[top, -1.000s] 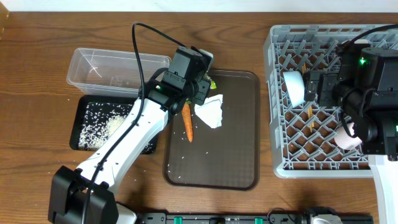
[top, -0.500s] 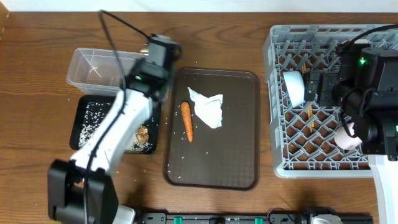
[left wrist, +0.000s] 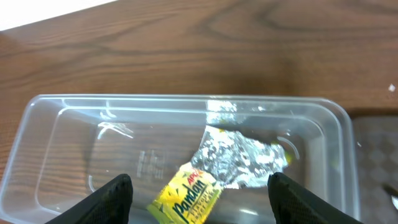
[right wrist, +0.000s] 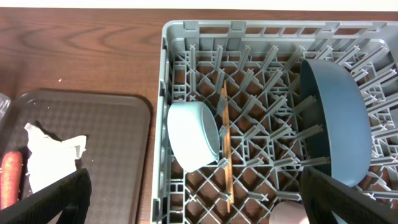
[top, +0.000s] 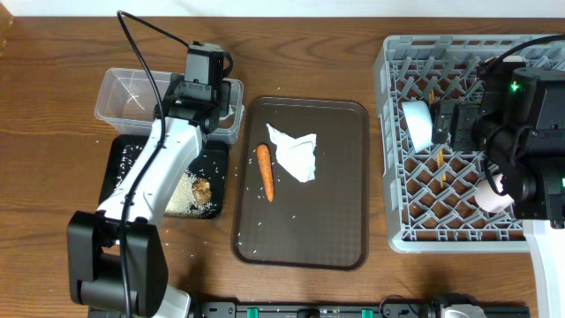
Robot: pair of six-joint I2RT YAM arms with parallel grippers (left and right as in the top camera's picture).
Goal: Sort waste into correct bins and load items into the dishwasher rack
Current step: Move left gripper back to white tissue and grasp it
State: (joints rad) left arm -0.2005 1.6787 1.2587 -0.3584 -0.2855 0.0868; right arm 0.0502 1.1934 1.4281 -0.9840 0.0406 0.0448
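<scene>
My left gripper [top: 201, 88] [left wrist: 205, 202] hangs open over the right end of the clear tub [top: 132, 93] [left wrist: 74, 143]. A yellow-green wrapper [left wrist: 186, 196] and silver foil [left wrist: 239, 155] lie loose on the tub floor below the fingers. On the brown serving tray [top: 340, 221] lie an orange carrot [top: 265, 172] and crumpled white paper [top: 296, 152]. The black tray [top: 124, 190] holds rice and a brown lump [top: 202, 188]. My right gripper [right wrist: 199, 205] stands open above the grey rack [top: 415, 212], holding nothing. In the rack are a white bowl [right wrist: 193, 134], chopsticks [right wrist: 225, 149], a dark-blue plate [right wrist: 333, 124] and a pink cup [top: 492, 196].
Rice grains are scattered on the serving tray's lower left and on the wood around the black tray. Bare wooden table lies left of both bins and between the serving tray and the rack [right wrist: 165, 74].
My left gripper swung from the serving tray up and left to the clear tub and opened; the wrapper and foil now lie in the tub. The right arm has not moved.
</scene>
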